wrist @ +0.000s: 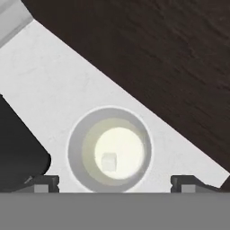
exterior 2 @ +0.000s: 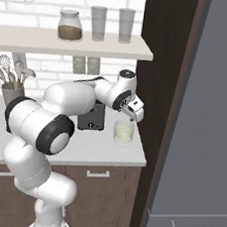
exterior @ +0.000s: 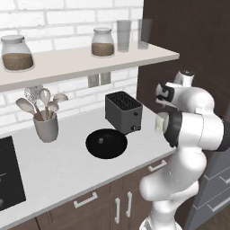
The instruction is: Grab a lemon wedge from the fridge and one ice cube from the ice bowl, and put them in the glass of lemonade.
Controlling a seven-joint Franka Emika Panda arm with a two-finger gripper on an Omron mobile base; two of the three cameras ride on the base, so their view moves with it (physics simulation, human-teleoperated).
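base views flank counter (exterior: 58, 166), hand view overhead

A white brick wall (exterior: 67, 18) backs a pale shelf (exterior: 90, 60) above the light counter (exterior: 58, 166); dark brown cabinets (exterior: 117, 204) sit below the counter.

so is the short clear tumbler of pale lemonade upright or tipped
Upright: the short clear tumbler stands on the white counter, rim up, with a small pale cube in the liquid.
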